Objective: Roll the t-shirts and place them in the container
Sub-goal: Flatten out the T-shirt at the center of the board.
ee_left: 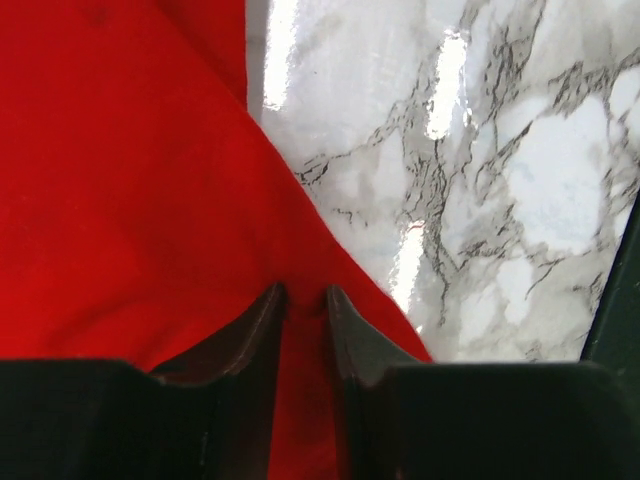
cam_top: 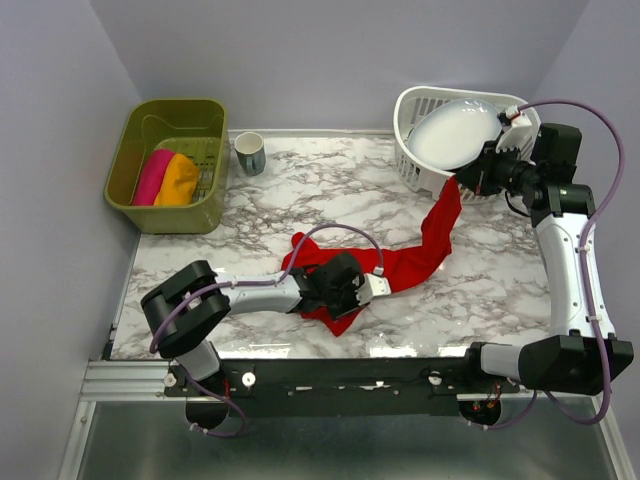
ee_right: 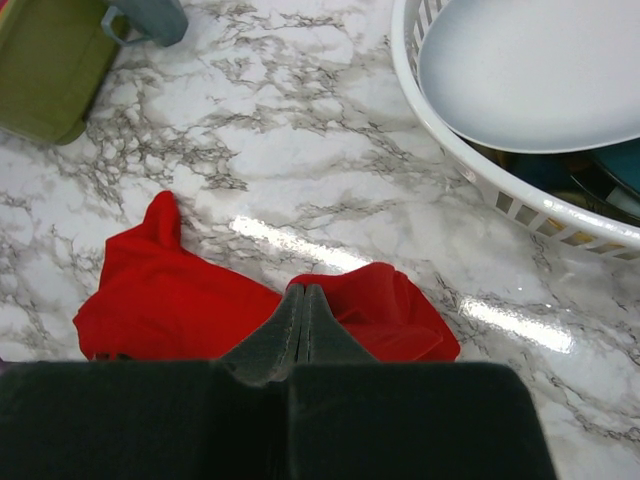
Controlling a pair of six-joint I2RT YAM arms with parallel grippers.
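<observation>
The red t-shirt (cam_top: 418,258) lies bunched on the marble table (cam_top: 300,190) and stretches as a band from the front middle up to the back right. My left gripper (cam_top: 372,284) is low at its near end, jaws pinched on a fold of the red cloth (ee_left: 130,180), fingertips (ee_left: 272,300) nearly together. My right gripper (cam_top: 460,184) holds the far end lifted next to the white basket; its jaws (ee_right: 303,290) are shut on the red cloth (ee_right: 170,300). The magenta t-shirt (cam_top: 152,176) and the orange t-shirt (cam_top: 178,181) lie rolled in the green bin.
The olive green bin (cam_top: 165,118) stands at the back left, with a grey-blue cup (cam_top: 249,153) beside it. A white slotted basket (cam_top: 408,150) holding a white oval plate (cam_top: 455,132) stands at the back right, close to my right gripper; it also shows in the right wrist view (ee_right: 480,180).
</observation>
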